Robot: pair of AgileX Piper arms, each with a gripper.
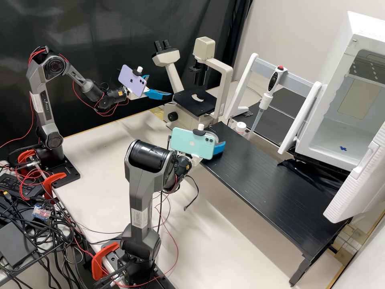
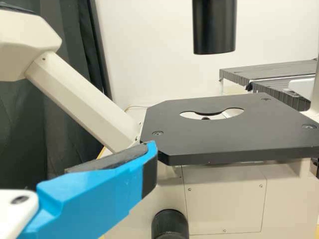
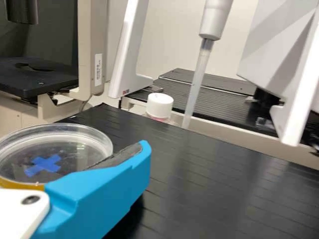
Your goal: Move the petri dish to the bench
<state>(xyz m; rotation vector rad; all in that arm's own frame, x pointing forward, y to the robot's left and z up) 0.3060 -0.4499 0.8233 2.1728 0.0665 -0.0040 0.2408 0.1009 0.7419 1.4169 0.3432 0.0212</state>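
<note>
Gripping the clear petri dish (image 3: pixel 70 152), the right gripper (image 1: pixel 219 147) is beside the microscope (image 1: pixel 198 100), at the near corner of the black bench (image 1: pixel 276 188). In the right wrist view, a blue finger (image 3: pixel 94 199) has its dark pad against the dish's rim, and a blue cross (image 3: pixel 43 165) marks the dish; whether the dish touches the bench, I cannot tell.

The left gripper (image 1: pixel 159 86) is on the eyepiece side of the microscope, its blue fingers spread apart. The left wrist view adds a close look at the microscope's black stage (image 2: pixel 224 137) and its curved opening, with one finger near the stage's corner.

The high view takes in both arms, plus the open white cabinet (image 1: pixel 357 28) across the bench from the microscope.
</note>
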